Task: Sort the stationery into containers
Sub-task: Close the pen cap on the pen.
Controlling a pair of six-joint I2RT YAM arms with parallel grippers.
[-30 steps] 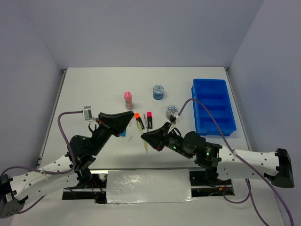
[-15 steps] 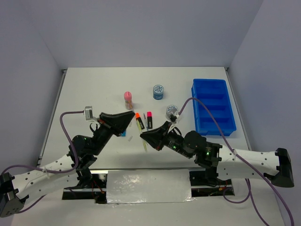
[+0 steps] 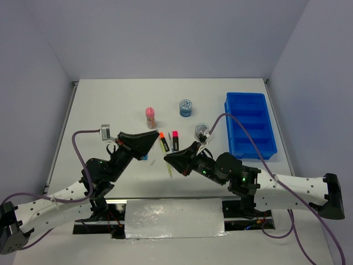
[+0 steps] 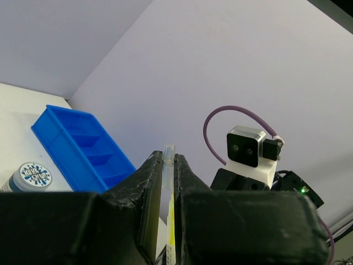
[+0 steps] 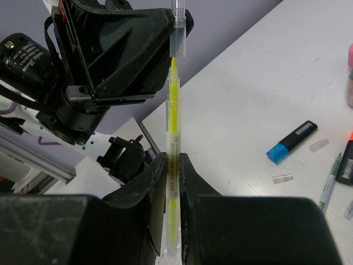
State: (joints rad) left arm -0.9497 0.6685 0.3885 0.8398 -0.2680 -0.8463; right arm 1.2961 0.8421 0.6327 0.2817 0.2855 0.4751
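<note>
Left fingers: yours (image 4: 144,187) are clamped on a short clear cap (image 4: 168,157), which stands upright between the tips.
Right fingers: yours (image 5: 153,187) are clamped on a thin yellow pen (image 5: 172,138), held upright with its tip up.
Cap and pen: in the right wrist view you see the pen's yellow tip right under the cap's open end. The cap sits slightly right of the pen's line. You cannot tell whether the two touch.
Meeting place: both sets of fingers face each other over the near middle of the table (image 3: 99,105).
Blue tray: it (image 3: 249,124) lies at the far right of the table, well apart from both sets of fingers.
Tubs: the far tub (image 3: 186,107) sits mid-table toward the back. The near tub (image 3: 202,130) is just left of the tray, beside the right arm's cable.
Pink-topped tube: it (image 3: 149,116) stands left of the far tub.
Highlighters: the orange-capped highlighter (image 3: 162,142) and the pink-capped highlighter (image 3: 175,139) lie side by side on the table, just beyond your two sets of fingers. The blue-capped highlighter (image 5: 291,142) lies apart from them, near the left fingers in the top view.
Small bits: a loose cap (image 5: 283,178) lies near the blue-capped highlighter, with a green pen (image 5: 329,185) just beside it.
</note>
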